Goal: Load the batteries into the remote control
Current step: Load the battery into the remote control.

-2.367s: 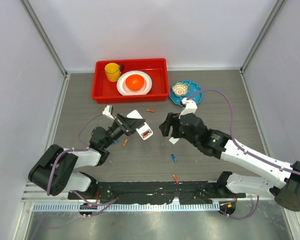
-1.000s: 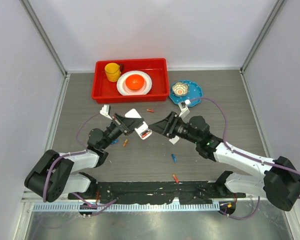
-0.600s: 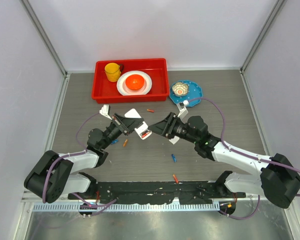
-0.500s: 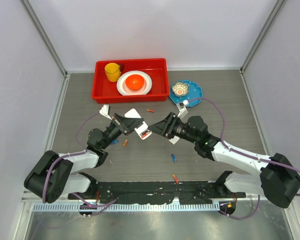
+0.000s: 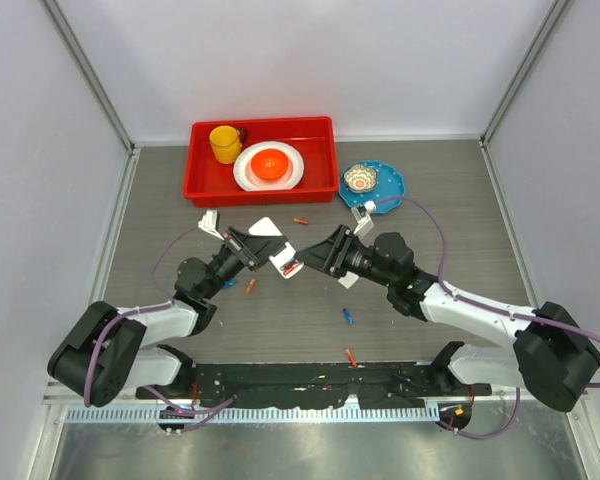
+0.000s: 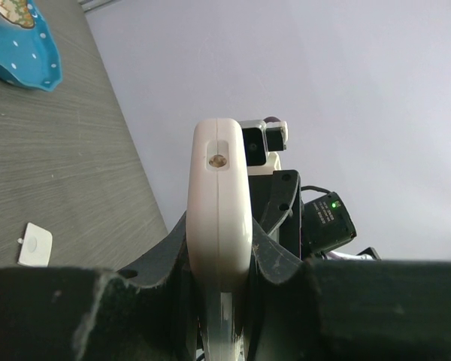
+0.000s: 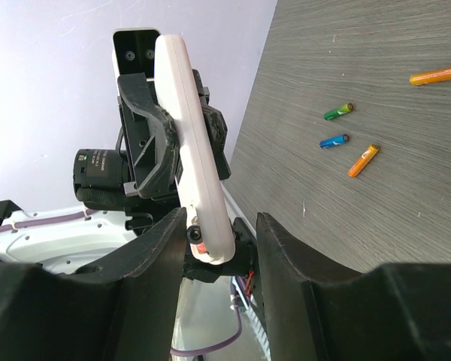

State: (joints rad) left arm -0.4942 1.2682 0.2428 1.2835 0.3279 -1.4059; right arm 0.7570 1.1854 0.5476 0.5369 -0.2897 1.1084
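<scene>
My left gripper [image 5: 272, 257] is shut on the white remote control [image 5: 287, 263] and holds it above the table, its open battery compartment facing up. In the left wrist view the remote [image 6: 219, 188] stands edge-on, clamped between the jaws. My right gripper [image 5: 318, 257] is open. In the right wrist view its jaws stand either side of the remote's [image 7: 189, 150] near end without closing on it. Loose batteries lie on the table: an orange one [image 5: 300, 220], a blue one [image 5: 348, 316], an orange one [image 5: 351, 356], and more in the right wrist view [image 7: 338, 111].
A red tray [image 5: 325, 160] with a yellow cup, white plate and orange bowl stands at the back. A blue plate [image 5: 390, 190] is right of it. A small white flat piece [image 5: 348, 280] lies under my right gripper, and it also shows in the left wrist view [image 6: 35, 244].
My right gripper has tipped down and reached left until its open jaws flank the remote's end. The left gripper has raised the remote slightly. Almost nothing has moved in the last half second.
</scene>
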